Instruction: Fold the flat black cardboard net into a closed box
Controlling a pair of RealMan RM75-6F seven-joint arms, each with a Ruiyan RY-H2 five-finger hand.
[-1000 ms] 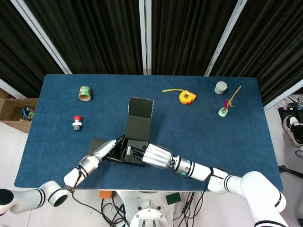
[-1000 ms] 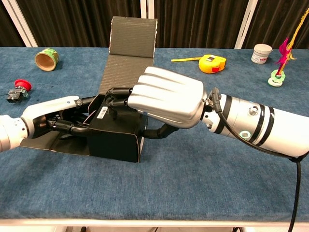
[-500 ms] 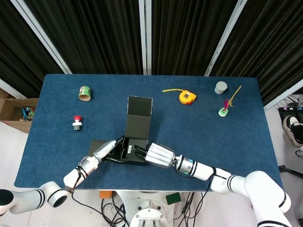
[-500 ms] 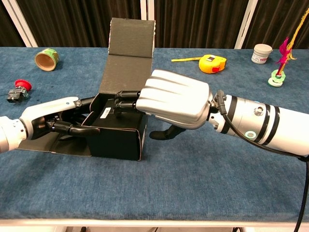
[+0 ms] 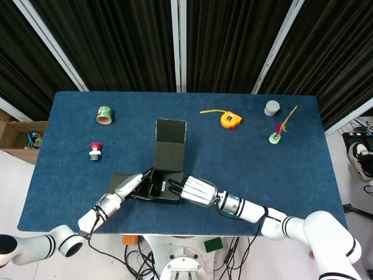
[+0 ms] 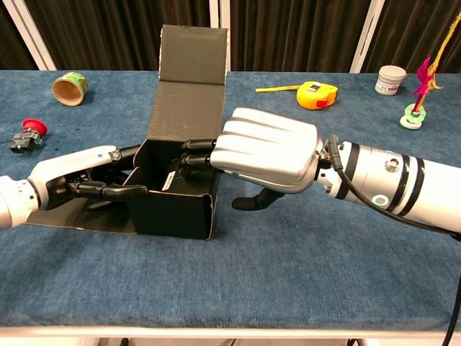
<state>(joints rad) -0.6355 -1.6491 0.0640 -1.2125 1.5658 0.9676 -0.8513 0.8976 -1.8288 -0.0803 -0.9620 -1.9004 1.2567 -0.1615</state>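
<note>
Reaching into the box (image 6: 173,205) — right hand (image 6: 268,155) fingertips hidden inside.

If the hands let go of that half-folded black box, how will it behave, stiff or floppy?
The black box is probably light and somewhat springy: its tall lid flap stands unsupported, so the board holds shape. The unfolded left flap lies flat on the table, and walls may splay once released.

On the far left lie a tape roll (image 5: 104,115) and a red button (image 5: 95,153). On the far right are a yellow tape measure (image 5: 230,121), a small white jar (image 5: 271,108) and a pink flower toy (image 5: 277,132).
</note>
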